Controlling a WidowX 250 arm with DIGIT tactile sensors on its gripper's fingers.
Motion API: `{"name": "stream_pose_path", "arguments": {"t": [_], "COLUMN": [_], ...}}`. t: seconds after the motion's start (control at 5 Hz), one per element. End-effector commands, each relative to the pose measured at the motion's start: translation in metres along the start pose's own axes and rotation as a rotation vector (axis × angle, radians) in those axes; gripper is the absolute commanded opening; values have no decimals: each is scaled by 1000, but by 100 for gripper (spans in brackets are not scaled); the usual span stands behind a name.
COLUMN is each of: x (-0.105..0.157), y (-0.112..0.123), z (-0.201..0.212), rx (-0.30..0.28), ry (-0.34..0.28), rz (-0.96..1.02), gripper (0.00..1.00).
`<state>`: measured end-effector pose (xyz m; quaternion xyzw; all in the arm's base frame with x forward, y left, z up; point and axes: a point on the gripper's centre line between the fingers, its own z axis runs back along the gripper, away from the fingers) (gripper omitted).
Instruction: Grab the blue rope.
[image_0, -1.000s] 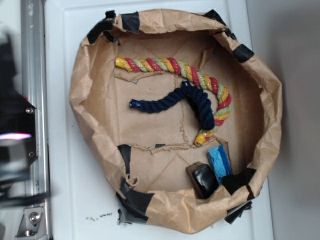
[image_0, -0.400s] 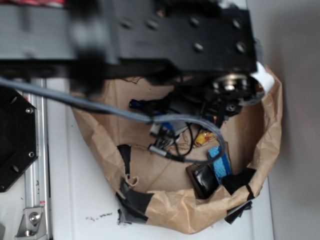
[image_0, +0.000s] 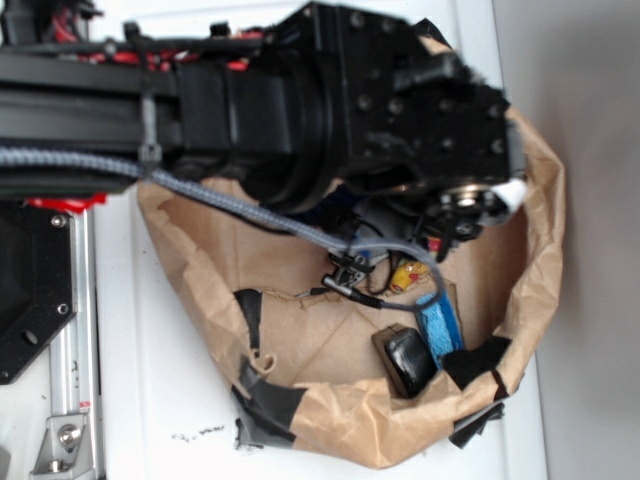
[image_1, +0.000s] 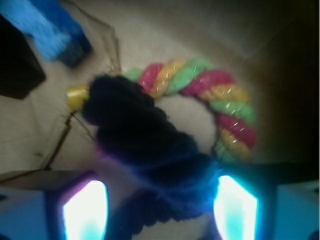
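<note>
The blue rope (image_1: 145, 145), dark navy and thick, lies on the brown paper and runs between my two glowing fingers (image_1: 85, 207). My gripper (image_1: 160, 205) is open, low over the rope, one finger on each side of it; I cannot tell if they touch it. The red-yellow-green rope (image_1: 210, 95) curves behind it. In the exterior view my black arm (image_0: 330, 110) covers about the upper half of the paper bowl (image_0: 190, 250) and hides the blue rope; only the yellow end of the coloured rope (image_0: 405, 278) shows.
A light-blue sponge block (image_0: 438, 325) and a black object (image_0: 408, 360) sit at the bowl's lower right; both show at the wrist view's top left (image_1: 50, 27). The bowl's crumpled paper walls with black tape (image_0: 270, 400) ring the space.
My arm has swung in from the left over the bowl and come down over the ropes, now covering them in the exterior view. The ropes, sponge and black object have not moved.
</note>
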<state>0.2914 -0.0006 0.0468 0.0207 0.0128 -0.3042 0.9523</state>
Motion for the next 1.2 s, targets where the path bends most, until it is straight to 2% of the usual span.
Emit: {"name": "stream_pose_path", "arguments": {"t": [0.0,0.2,0.4,0.6,0.8,1.0], "x": [9,9,3,-8,-35,-52], "y": [-7,-7,-6,-1,8,-6], "z": [-20,-17,27,77,116,116], "rx": [49,76,108,84,2,-65], "ry": [52,45,-43,-95,-77,-107], "rz": [17,36,167,421,674,782], "gripper": [0,0,0,0,0,0]}}
